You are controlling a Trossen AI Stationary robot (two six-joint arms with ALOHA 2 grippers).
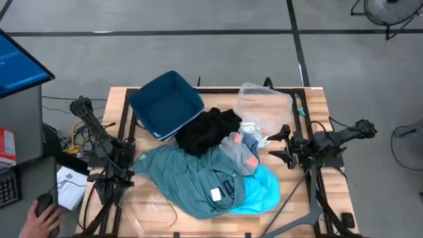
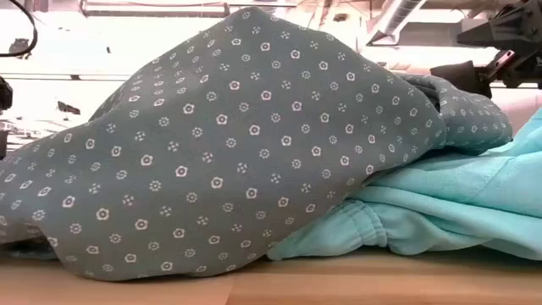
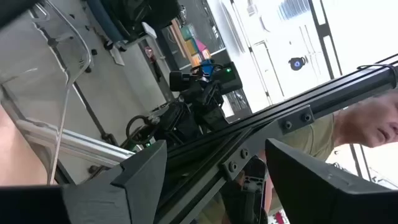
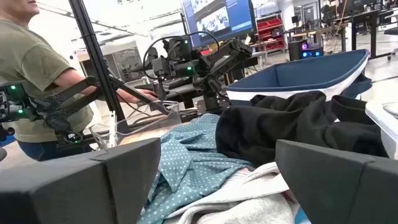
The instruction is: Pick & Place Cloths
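A heap of cloths lies on the table's middle. The teal-green patterned shirt [image 1: 188, 175] [image 2: 212, 161] [image 4: 186, 168] is nearest the front, with the turquoise top [image 1: 263, 188] [image 2: 440, 212] on its right. The black garment [image 1: 208, 130] [image 4: 292, 127] lies behind it against the bin. Grey-and-coral socks [image 1: 243, 153] lie between them. My right gripper [image 1: 274, 145] [image 4: 214, 180] is open, level, just right of the heap and pointing at it, touching nothing. My left gripper [image 1: 109, 192] [image 3: 214, 180] is open at the table's left near corner, pointing away from the cloths.
The dark blue square bin [image 1: 166, 104] [image 4: 298, 74] stands tilted at the far left. A clear tub [image 1: 264, 106] sits far right, another clear tub [image 1: 149, 205] [image 4: 106, 134] near left. A person [image 4: 31, 74] stands at the table's left side, hand [image 1: 36, 218] on a mouse.
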